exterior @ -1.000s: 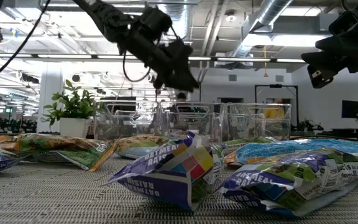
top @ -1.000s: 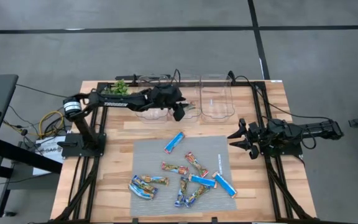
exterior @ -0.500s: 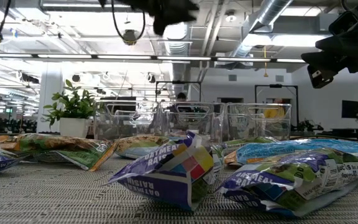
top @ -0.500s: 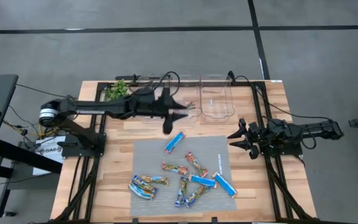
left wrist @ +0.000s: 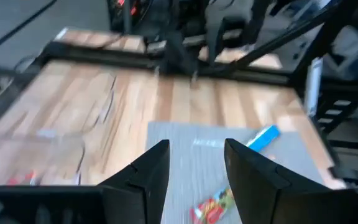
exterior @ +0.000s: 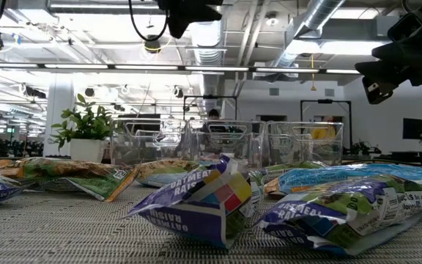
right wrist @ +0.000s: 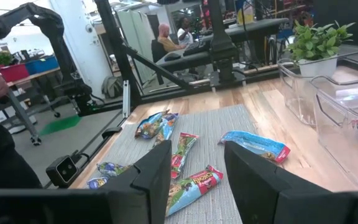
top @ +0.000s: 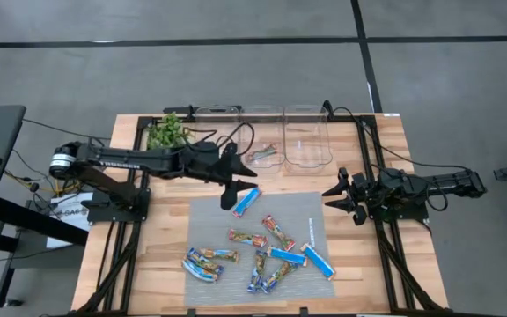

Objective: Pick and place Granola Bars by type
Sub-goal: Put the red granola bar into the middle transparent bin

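— From overhead, how far along does it look?

— Barely begun, I'd say. One red-wrapped bar (top: 263,155) lies in the middle clear bin (top: 262,141), just beyond the left gripper (top: 229,199). Everything else, roughly ten Granola Bars (top: 262,248), is still scattered on the grey mat (top: 202,220). The blue bar (top: 247,202) sits right beside that gripper, alone, its long axis running diagonally toward the bins. The right gripper (top: 334,195) waits at the mat's far edge, with the heap off to its side.

— And from counter level?

— The wrappers (exterior: 196,196) fill the foreground, bins (exterior: 218,143) behind them. Both arms hang high, so that view tells me nothing about the grip.

— The left wrist camera?

— Its fingers (left wrist: 148,176) stand spread with nothing between them. The blue bar (left wrist: 263,136) lies ahead, slanted, and a red one (left wrist: 211,206) closer in.

— The right wrist?

— Fingers (right wrist: 156,168) apart, empty too. A blue bar (right wrist: 255,145) lies crosswise ahead, and a red one (right wrist: 190,185) angles toward the gripper.
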`<action>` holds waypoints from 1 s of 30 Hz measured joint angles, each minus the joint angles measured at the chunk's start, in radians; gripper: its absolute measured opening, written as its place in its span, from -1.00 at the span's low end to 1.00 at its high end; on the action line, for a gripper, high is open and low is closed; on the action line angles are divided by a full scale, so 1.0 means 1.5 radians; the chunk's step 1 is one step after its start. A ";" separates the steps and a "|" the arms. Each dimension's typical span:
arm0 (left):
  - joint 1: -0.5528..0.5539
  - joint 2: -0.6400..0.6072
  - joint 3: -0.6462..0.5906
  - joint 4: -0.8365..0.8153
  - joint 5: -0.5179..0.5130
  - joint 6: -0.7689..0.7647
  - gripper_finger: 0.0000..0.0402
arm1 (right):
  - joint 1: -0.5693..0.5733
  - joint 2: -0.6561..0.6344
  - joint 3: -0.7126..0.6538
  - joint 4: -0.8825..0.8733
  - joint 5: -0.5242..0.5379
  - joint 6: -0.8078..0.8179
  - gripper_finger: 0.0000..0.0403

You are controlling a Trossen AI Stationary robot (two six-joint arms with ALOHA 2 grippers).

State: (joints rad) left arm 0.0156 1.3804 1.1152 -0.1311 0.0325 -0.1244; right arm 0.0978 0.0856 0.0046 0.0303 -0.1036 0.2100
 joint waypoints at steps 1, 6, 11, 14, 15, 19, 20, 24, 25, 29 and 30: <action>-0.005 0.000 0.000 -0.015 -0.019 -0.014 -0.28 | 0.000 0.000 0.000 0.000 0.000 0.000 -0.30; -0.023 0.009 0.000 -0.100 -0.082 -0.120 -0.28 | 0.000 0.000 0.000 0.000 0.000 0.000 -0.29; -0.039 0.033 0.000 -0.185 -0.083 -0.274 -0.28 | 0.000 0.000 0.000 0.000 0.000 0.000 -0.30; -0.053 0.050 0.000 -0.222 -0.085 -0.351 -0.28 | 0.000 -0.001 0.000 0.000 0.000 0.000 -0.30; -0.057 0.052 0.000 -0.241 -0.085 -0.368 -0.28 | 0.000 -0.001 0.000 0.000 0.000 0.000 -0.30; -0.077 0.070 0.001 -0.292 -0.101 -0.413 -0.28 | 0.000 -0.001 0.000 0.000 0.000 0.000 -0.29; -0.081 0.070 0.000 -0.313 -0.106 -0.420 -0.28 | 0.000 -0.001 0.000 0.000 0.000 0.000 -0.29; -0.089 0.076 -0.001 -0.324 -0.123 -0.433 -0.28 | 0.000 -0.001 0.000 0.002 0.000 0.000 -0.30; -0.089 0.076 -0.001 -0.327 -0.131 -0.433 -0.28 | 0.000 -0.001 0.000 0.001 0.000 0.000 -0.30; -0.087 0.076 0.000 -0.325 -0.164 -0.431 -0.28 | 0.000 -0.001 0.000 0.003 0.000 0.000 -0.29; -0.084 0.082 0.000 -0.324 -0.169 -0.431 -0.27 | 0.000 -0.001 0.000 0.003 0.000 0.000 -0.29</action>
State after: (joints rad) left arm -0.1109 1.5030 1.1154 -0.6171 -0.2217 -0.7708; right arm 0.0976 0.0849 0.0047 0.0340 -0.1036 0.2100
